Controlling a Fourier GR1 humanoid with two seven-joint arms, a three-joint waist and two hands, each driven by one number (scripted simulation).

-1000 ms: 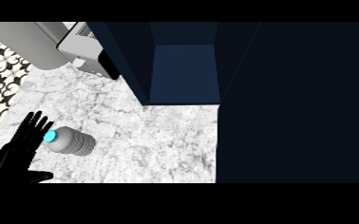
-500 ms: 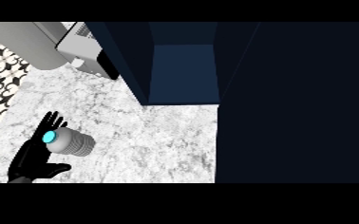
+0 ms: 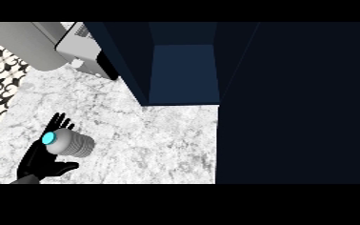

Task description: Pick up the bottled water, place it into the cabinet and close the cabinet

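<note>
at lower left the left hand (image 3: 41,161), fingers (image 3: 60,122) spread apart behind the bottled water (image 3: 68,143) on the worktop (image 3: 147,138), is starting the pick; next, close round it, then lift toward the open cabinet (image 3: 183,71).

Pale grey bottled water (image 3: 72,143) with a bright cyan cap, ribbed-looking sides. Black left hand (image 3: 41,161) right against it. White-and-grey marbled counter (image 3: 162,138) all over. Deep navy cabinet (image 3: 183,62), slightly lighter blue inside the open bit, near-black door on the right. Grey appliance (image 3: 83,47) far left with a black edge, plus a black-and-white speckled patch (image 3: 10,78) at the left edge.
</note>
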